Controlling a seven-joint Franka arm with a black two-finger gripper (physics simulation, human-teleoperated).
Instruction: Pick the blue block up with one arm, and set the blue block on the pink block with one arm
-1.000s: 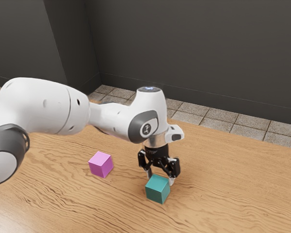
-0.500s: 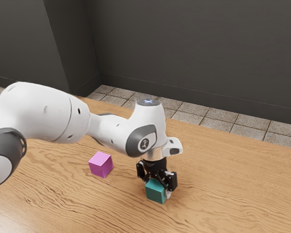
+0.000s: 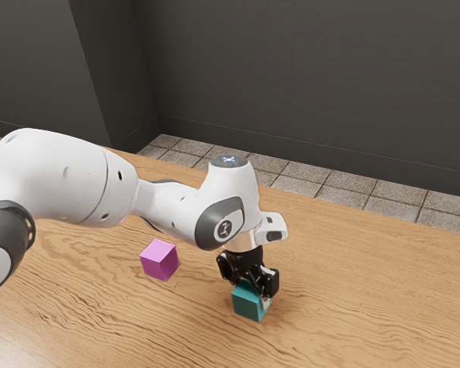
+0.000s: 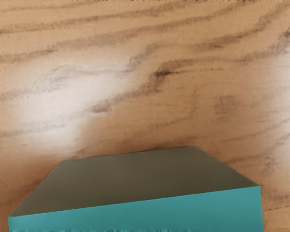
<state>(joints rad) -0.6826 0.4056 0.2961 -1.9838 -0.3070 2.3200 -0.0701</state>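
The blue block (image 3: pixel 249 306), a teal cube, rests on the wooden table to the exterior view's right of the pink block (image 3: pixel 159 259). My gripper (image 3: pixel 251 291) has come down over the blue block, with one black finger on each side of it. The fingers have closed and the block's top sits between them. In the wrist view the blue block (image 4: pixel 135 193) lies right under my hand, with its shaded top face and a teal edge showing. The pink block sits alone on the wood, about a hand's width from the gripper.
The wooden table (image 3: pixel 368 307) stretches around both blocks. Beyond its far edge a tiled floor (image 3: pixel 353 184) meets a dark wall. My white arm (image 3: pixel 77 180) reaches in from the exterior view's left, above the pink block.
My hand has come straight down from just above the blue block until its fingers straddle the cube. The blue block has turned slightly in the grip; the pink block has not moved.
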